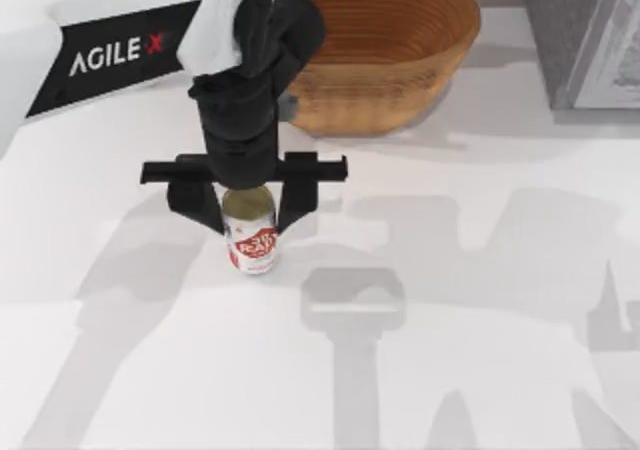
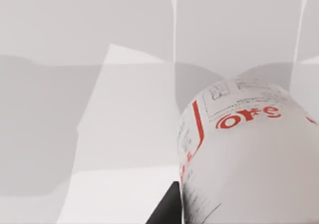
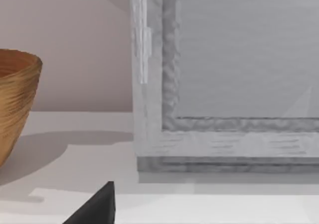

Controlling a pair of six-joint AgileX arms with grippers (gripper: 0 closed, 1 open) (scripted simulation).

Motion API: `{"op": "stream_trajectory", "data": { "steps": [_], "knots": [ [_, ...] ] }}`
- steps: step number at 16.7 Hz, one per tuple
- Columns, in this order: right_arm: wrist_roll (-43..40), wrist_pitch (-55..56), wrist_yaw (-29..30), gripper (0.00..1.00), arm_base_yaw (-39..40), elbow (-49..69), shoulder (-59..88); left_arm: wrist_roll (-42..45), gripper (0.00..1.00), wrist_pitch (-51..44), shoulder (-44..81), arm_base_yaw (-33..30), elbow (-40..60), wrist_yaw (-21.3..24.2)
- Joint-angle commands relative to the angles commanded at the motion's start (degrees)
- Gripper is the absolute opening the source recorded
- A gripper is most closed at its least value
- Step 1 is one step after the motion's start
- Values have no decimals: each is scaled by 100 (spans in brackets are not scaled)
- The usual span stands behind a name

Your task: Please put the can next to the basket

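Note:
The can [image 1: 250, 232] stands upright on the white table, its gold top up and its white label with red markings facing the front. My left gripper [image 1: 248, 210] comes down over it from behind, one dark finger [image 1: 195, 208] pressed to each side of its upper part, shut on it. The left wrist view has the can [image 2: 249, 164] very close. The orange-brown woven basket [image 1: 375, 40] sits behind the can at the back of the table, a short gap away, and its side [image 3: 15, 104] is in the right wrist view. My right gripper [image 3: 99, 206] is parked at the right.
A grey framed box [image 1: 590, 40] stands at the back right corner, and it looms right in front of the right wrist camera [image 3: 229, 84]. Bare white table [image 1: 480, 370] stretches in front of and to the right of the can.

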Motion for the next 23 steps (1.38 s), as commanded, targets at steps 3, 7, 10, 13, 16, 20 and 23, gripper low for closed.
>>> {"op": "stream_trajectory", "data": {
  "steps": [3,7,10,13,16,20,23],
  "knots": [
    [0,0,0,100,0,0,0,0,38,0,0,0,0,0],
    [0,0,0,100,0,0,0,0,68,0,0,0,0,0],
    [0,0,0,100,0,0,0,0,90,0,0,0,0,0],
    [0,0,0,100,0,0,0,0,100,0,0,0,0,0],
    [0,0,0,100,0,0,0,0,100,0,0,0,0,0],
    [0,0,0,100,0,0,0,0,100,-1,-1,10,1,0],
    [0,0,0,100,0,0,0,0,100,-189,-32,5,175,0]
  ]
}}
